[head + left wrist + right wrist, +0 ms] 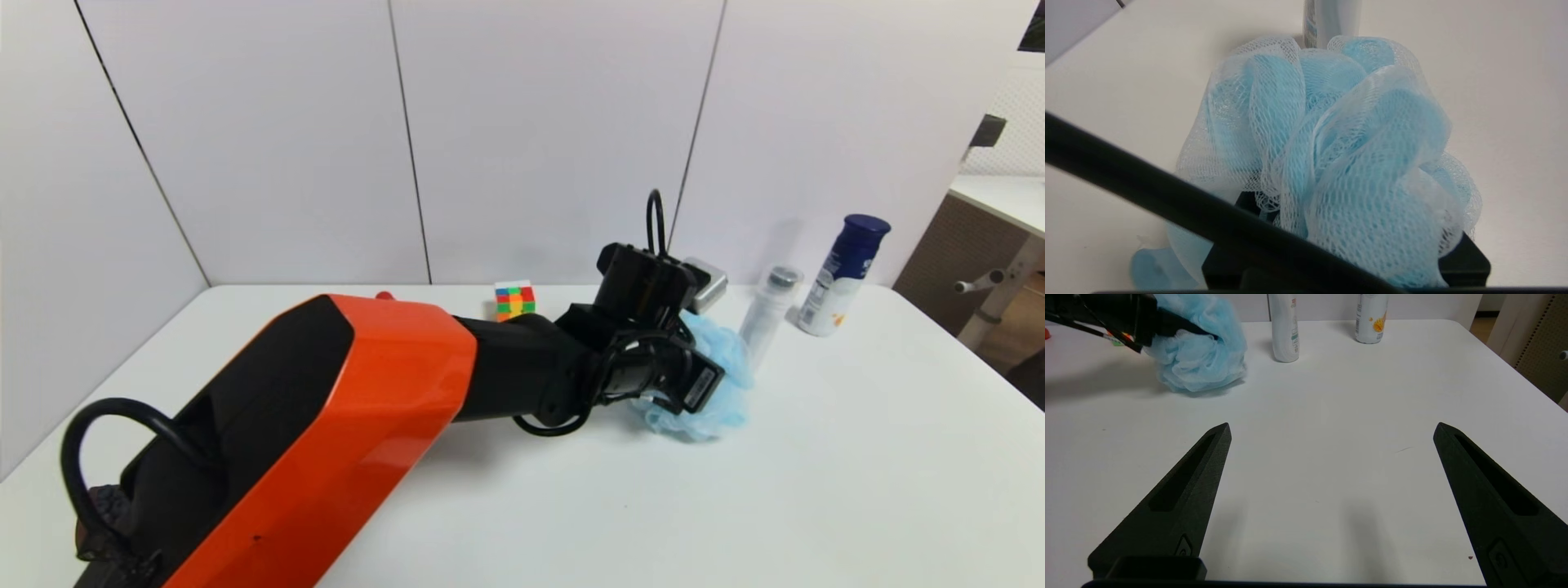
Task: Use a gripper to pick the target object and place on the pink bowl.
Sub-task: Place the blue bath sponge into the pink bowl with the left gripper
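Black left pincer in pouf

White worktop, multicoloured puzzle cube near the back wall, clear bottle with silver cap standing upright, white spray can with dark blue cap upright just beside it, grey panelled wall behind.

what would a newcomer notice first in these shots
First, the big orange-and-black left arm stretching across the white table, its left gripper buried in the light-blue mesh bath pouf near the table's middle. Next come the multicoloured puzzle cube behind the arm and two white bottles by the back wall. The right gripper hovers wide open over bare table; no pink bowl shows.
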`<state>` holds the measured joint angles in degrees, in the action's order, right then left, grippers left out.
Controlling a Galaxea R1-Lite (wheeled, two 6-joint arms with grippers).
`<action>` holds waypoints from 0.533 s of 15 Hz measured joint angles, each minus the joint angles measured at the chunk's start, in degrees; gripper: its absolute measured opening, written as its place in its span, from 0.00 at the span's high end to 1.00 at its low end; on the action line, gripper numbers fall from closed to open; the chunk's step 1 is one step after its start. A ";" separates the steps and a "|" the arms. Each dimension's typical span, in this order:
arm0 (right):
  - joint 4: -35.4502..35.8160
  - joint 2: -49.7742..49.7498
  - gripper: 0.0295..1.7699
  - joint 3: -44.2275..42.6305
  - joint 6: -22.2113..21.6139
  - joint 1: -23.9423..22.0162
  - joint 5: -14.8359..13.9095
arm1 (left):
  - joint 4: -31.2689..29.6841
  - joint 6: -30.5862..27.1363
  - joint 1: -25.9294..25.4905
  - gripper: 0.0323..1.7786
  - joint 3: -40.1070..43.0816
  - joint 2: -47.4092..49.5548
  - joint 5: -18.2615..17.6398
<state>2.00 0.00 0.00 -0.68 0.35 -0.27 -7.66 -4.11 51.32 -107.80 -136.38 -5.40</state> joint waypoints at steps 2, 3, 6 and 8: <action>-0.02 0.00 0.03 0.00 -0.02 0.00 0.00 | 1.40 0.12 0.05 0.64 0.13 3.83 0.63; -0.02 0.00 0.03 0.00 -0.02 0.00 0.00 | 2.43 0.12 0.00 0.67 0.55 6.22 1.30; -0.02 0.00 0.03 0.00 -0.02 0.05 0.00 | 5.71 -0.55 -1.66 0.72 3.95 15.09 4.17; -0.02 0.00 0.03 0.00 -0.02 0.02 0.02 | 6.36 -1.34 -4.88 0.74 8.96 21.69 4.91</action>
<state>1.97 0.00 0.00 -0.71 0.38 -0.24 -1.29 -5.45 46.45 -98.84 -114.69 -0.49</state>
